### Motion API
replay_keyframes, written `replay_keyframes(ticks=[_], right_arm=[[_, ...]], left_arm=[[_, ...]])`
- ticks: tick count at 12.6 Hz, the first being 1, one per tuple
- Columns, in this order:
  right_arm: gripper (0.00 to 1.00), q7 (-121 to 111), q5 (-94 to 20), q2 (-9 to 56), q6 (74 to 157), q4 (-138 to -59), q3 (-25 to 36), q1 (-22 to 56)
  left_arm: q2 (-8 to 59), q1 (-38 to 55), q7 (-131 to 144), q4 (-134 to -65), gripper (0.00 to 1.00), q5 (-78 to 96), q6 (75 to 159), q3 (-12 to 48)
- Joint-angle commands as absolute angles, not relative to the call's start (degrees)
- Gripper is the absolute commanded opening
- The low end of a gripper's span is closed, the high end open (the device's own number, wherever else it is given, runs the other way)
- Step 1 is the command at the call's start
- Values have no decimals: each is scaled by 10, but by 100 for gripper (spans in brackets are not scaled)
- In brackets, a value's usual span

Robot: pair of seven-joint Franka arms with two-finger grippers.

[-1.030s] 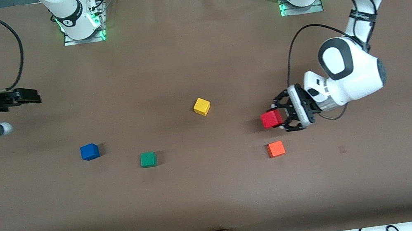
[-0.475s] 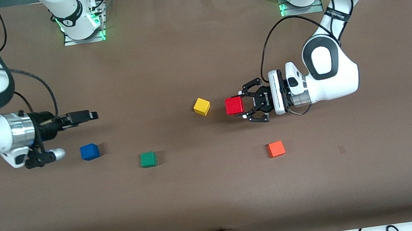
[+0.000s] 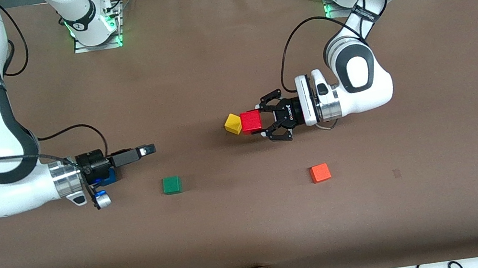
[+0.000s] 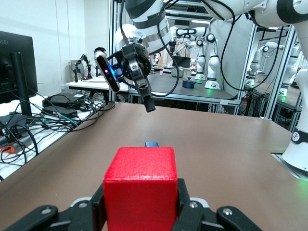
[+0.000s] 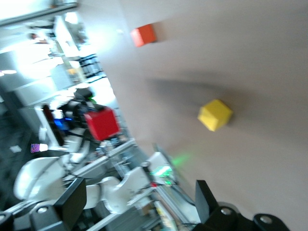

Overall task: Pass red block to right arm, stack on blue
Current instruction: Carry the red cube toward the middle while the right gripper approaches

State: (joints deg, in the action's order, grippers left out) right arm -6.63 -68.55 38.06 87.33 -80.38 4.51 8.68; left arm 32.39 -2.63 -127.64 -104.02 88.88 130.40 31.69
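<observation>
Handover under way: left claw (image 3: 261,123) pinches the red block (image 3: 250,121) above the table (image 3: 255,228); right claw (image 3: 144,150), fingers spread, must next meet and clasp it.

Even overhead light; blurred right wrist view.

There are five little blocks — one red block (image 3: 250,121), one yellow block (image 3: 232,123), one green block (image 3: 172,185), one orange block (image 3: 320,173), one blue (image 3: 109,177) — and two robot arms.
</observation>
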Motion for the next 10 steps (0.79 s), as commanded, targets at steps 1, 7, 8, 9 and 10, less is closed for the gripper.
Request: replay_keyframes(ticks=[1, 7, 8, 9, 10], right_arm=[[100, -118, -774, 396, 876, -815, 44, 98], [100, -208, -890, 411, 971, -848, 44, 155], [100, -214, -896, 411, 984, -851, 44, 163], [100, -232, -916, 416, 997, -855, 44, 171], [100, -252, -943, 424, 1000, -858, 44, 178]], left_arm=[[339, 1, -1303, -1028, 0, 932, 1333, 320], [388, 51, -1306, -959, 0, 979, 1393, 317], [392, 56, -1306, -956, 0, 994, 1394, 317], [394, 63, -1306, -955, 0, 1007, 1395, 316], [394, 67, -1306, -947, 0, 1015, 1401, 316]])
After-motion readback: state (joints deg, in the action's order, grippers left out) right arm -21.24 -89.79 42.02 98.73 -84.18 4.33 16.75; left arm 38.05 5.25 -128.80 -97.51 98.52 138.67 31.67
